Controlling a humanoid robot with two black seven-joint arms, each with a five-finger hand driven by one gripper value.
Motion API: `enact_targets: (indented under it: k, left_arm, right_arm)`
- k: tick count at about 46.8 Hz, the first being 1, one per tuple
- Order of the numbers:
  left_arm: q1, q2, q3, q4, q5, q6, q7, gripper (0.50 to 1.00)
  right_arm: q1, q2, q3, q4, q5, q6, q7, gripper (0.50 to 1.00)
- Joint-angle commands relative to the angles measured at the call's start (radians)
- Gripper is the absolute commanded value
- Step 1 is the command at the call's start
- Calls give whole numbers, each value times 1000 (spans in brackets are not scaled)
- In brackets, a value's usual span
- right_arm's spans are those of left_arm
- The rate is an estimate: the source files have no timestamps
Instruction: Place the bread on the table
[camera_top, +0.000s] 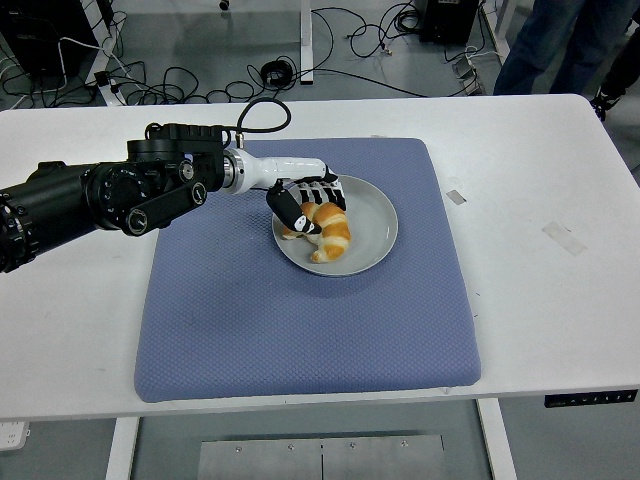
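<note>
A golden croissant (325, 232) lies on a grey round plate (372, 224) in the upper middle of a blue mat (300, 320). My left hand (308, 203) reaches in from the left over the plate's left side. Its fingers are curled around the croissant's upper left end, thumb in front and the other fingers over the top. The croissant's lower end still touches the plate and points toward the near rim. The right arm does not show.
The blue mat covers the middle of the white table (560, 280). Two small tape pieces (456, 197) (563, 236) lie on the table to the right. A person's legs (560, 40) stand at the top right. Cables lie on the floor beyond the table.
</note>
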Motion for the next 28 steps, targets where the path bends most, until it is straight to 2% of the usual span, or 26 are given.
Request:
enact_targets:
  k: [1, 15, 28]
  left_arm:
    - [-3, 0, 0, 13, -1, 0, -8, 500]
    - [-40, 6, -11, 112, -18, -8, -51, 500]
    - [-26, 66, -6, 168, -21, -14, -76, 500]
  right_arm:
    - [0, 0, 0, 0, 0, 0, 0, 1000]
    - [0, 0, 0, 0, 0, 0, 0, 1000]
    - [0, 0, 0, 0, 0, 0, 0, 1000]
